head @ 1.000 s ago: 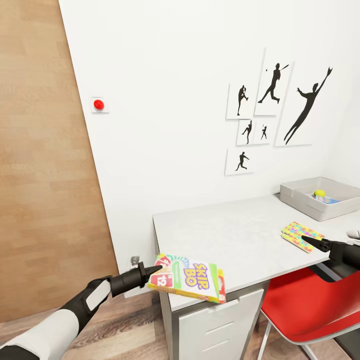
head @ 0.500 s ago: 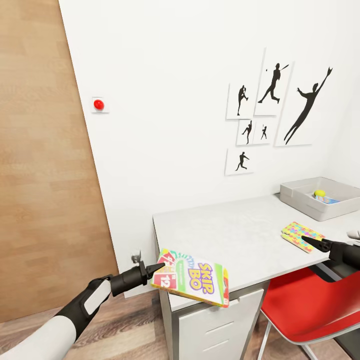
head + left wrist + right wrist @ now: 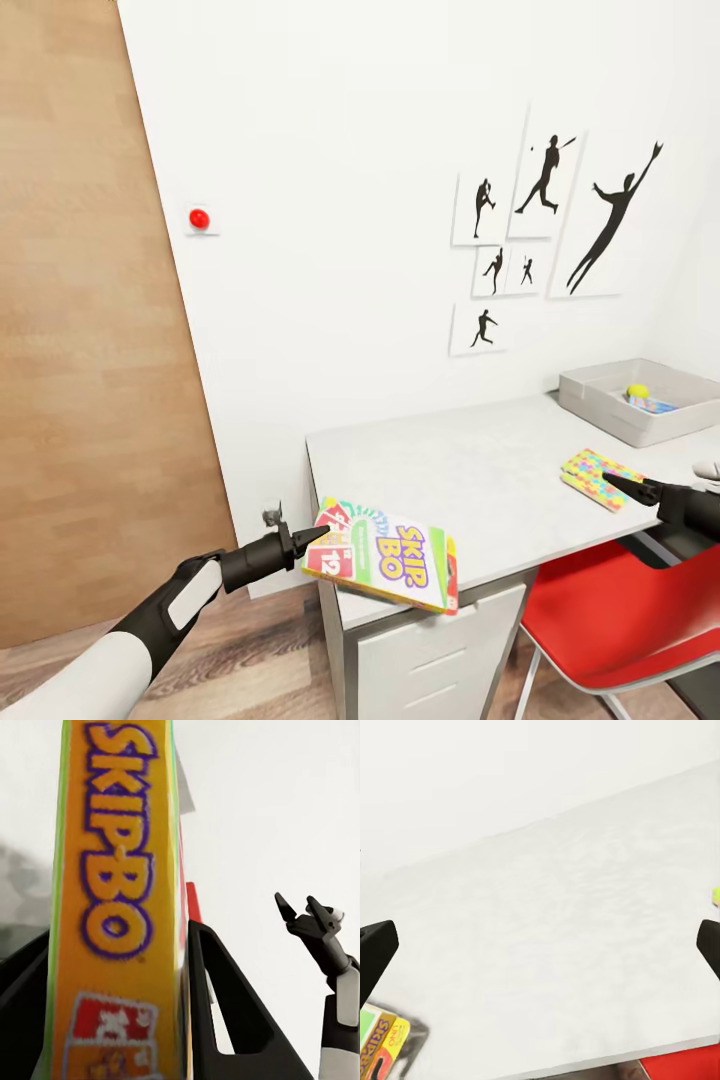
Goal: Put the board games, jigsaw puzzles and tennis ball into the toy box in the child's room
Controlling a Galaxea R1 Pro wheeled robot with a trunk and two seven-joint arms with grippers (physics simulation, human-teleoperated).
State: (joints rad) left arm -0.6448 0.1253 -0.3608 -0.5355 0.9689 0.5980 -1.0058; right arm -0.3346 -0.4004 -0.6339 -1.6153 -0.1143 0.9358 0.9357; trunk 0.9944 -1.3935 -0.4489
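My left gripper (image 3: 312, 543) is shut on the yellow-green, red-edged Skip-Bo board game (image 3: 387, 556), holding it tilted at the near left corner of the table (image 3: 450, 465). In the left wrist view the game's orange edge (image 3: 116, 907) sits between the black fingers (image 3: 225, 1020). A multicoloured jigsaw puzzle (image 3: 598, 477) lies flat on the table. My right gripper (image 3: 627, 489) hovers open right beside it. The light-grey toy box (image 3: 600, 405) stands at the far right with the tennis ball (image 3: 637, 392) and a flat blue item inside. The bed is out of view.
A red chair (image 3: 620, 620) is tucked under the table below my right arm. White drawers (image 3: 440, 650) front the table's left end. A wooden door panel (image 3: 90, 350) fills the left. Black silhouette pictures (image 3: 545, 220) and a red button (image 3: 199, 218) hang on the white wall.
The left gripper has carried the Skip-Bo box slightly right and lower over the table corner. The camera shifted a little. The right gripper stays beside the puzzle.
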